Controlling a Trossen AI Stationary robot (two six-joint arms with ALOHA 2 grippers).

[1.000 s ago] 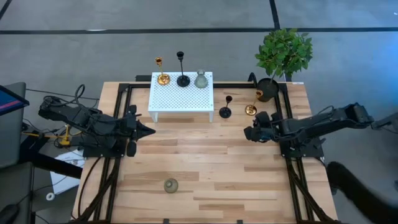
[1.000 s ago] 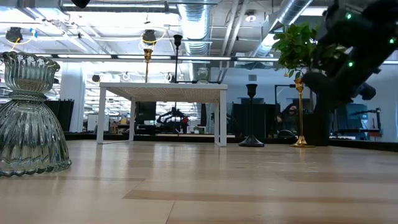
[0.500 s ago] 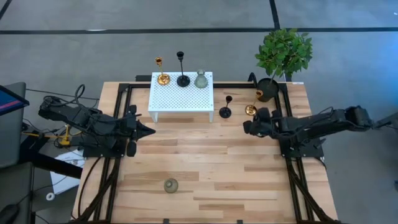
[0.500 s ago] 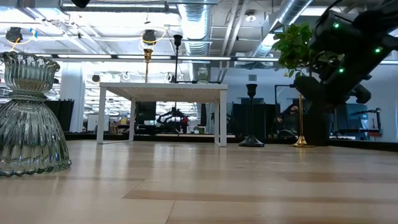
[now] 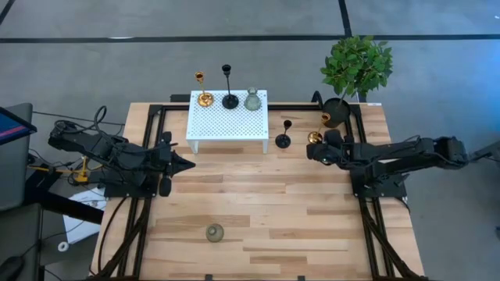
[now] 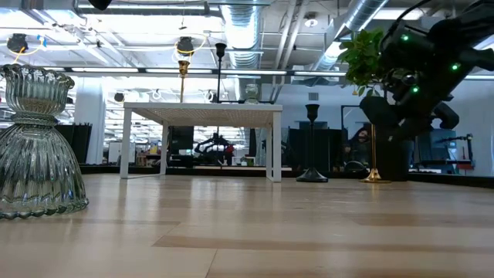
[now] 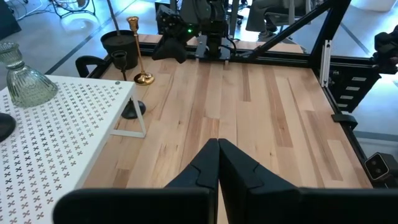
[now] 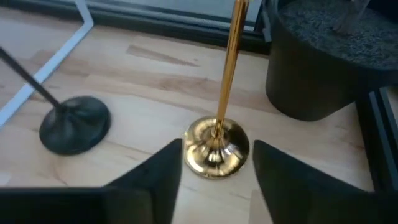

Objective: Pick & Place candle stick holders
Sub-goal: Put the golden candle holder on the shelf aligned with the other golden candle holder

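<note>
now right end effector (image 8: pixel 214 171) half open, just short of gold candle stick holder (image 8: pixel 217 146) base; left end effector (image 7: pixel 218 163) closed; no readable writing.

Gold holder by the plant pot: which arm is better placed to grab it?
Right. The right pincer is open with the gold holder base just beyond its fingers, beside the plant pot. The left pincer is shut, across the table.

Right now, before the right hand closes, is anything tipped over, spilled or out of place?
Nothing is tipped or spilled. The squat grey-green ribbed glass holder stands upright, alone near the front edge. The right hand is opening just short of the upright shiny gold candlestick.
</note>
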